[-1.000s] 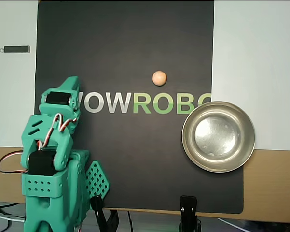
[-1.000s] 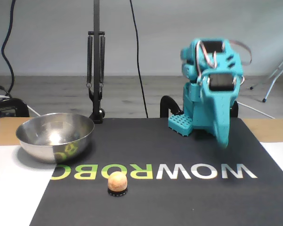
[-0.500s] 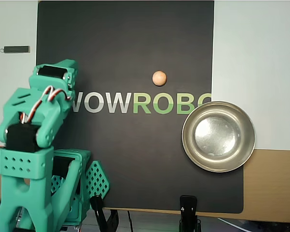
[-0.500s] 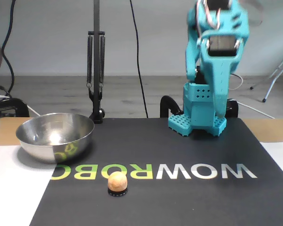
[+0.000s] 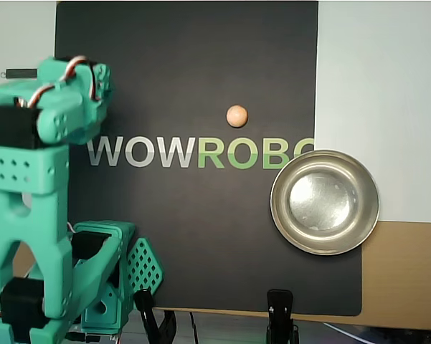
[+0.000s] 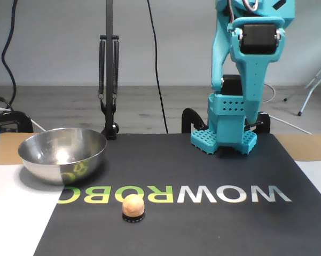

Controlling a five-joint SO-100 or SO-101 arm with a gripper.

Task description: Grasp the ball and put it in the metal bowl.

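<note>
The peach-orange ball (image 5: 237,115) rests on the black mat just above the lettering; in the fixed view the ball (image 6: 133,206) sits on a small dark ring near the front. The shiny metal bowl (image 5: 276,208) stands empty at the mat's right edge, and in the fixed view the bowl (image 6: 64,165) is at the left. My teal arm (image 5: 36,143) is raised high at the left, far from both. In the fixed view the gripper (image 6: 251,116) hangs pointing down above the arm's base, nothing in it; how its jaws stand is not visible.
A black mat (image 5: 186,57) with WOWROBO lettering covers the table between white sheets. Two black clamps (image 5: 280,308) grip the table's near edge. A spring-arm stand (image 6: 109,80) rises behind the bowl. The arm's base (image 6: 224,133) sits on the mat's edge.
The arm has unfolded from its low resting pose and risen, lifting the gripper well above the mat. Ball and bowl have not moved.
</note>
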